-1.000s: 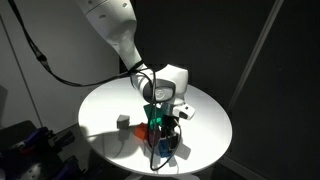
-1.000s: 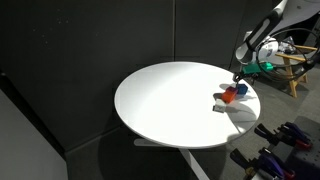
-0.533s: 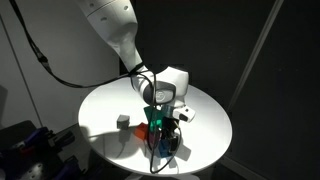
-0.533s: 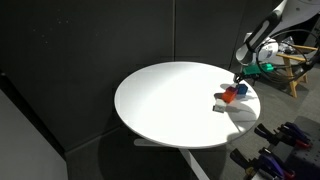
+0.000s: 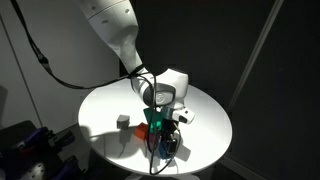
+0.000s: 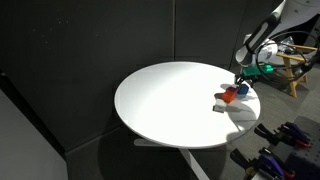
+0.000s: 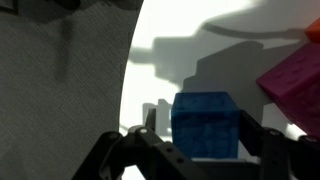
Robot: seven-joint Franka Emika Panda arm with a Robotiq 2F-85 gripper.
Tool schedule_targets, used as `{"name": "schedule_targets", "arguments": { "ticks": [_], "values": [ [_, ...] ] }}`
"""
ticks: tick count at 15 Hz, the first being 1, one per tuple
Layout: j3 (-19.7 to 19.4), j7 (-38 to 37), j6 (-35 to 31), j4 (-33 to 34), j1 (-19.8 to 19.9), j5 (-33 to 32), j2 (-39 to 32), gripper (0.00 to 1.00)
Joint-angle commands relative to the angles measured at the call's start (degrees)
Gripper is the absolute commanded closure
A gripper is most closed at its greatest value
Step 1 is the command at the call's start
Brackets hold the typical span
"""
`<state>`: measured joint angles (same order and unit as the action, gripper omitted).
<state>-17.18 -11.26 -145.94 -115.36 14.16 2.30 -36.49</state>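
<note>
The blue cube (image 7: 204,124) sits on the round white table (image 7: 180,50) between the two dark fingers of the gripper (image 7: 198,132). The wrist view shows that they do not press on it but only flank it, and a magenta block (image 7: 296,85) just beside it is cut off by the frame edge. In an exterior view the gripper's body hides most of the cube, a small grey cube (image 5: 122,120) lies near, and the arm (image 5: 115,35) comes down from above with its wrist bent and fingers pointing at the tabletop.
</note>
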Motion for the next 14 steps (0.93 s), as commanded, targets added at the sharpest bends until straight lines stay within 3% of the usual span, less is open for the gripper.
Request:
{"name": "schedule_targets", "arguments": {
  "ticks": [1,3,14],
  "values": [
    [-0.14,-0.57,0.56,1.06,0.09,-0.23,-0.47,0.51],
    [-0.43,-0.82,0.69,0.74,-0.22,-0.5,-0.03,0.65],
    [-2.65,-0.87,1.02,-3.7,-3.16,-4.2,5.83,0.67]
  ]
}}
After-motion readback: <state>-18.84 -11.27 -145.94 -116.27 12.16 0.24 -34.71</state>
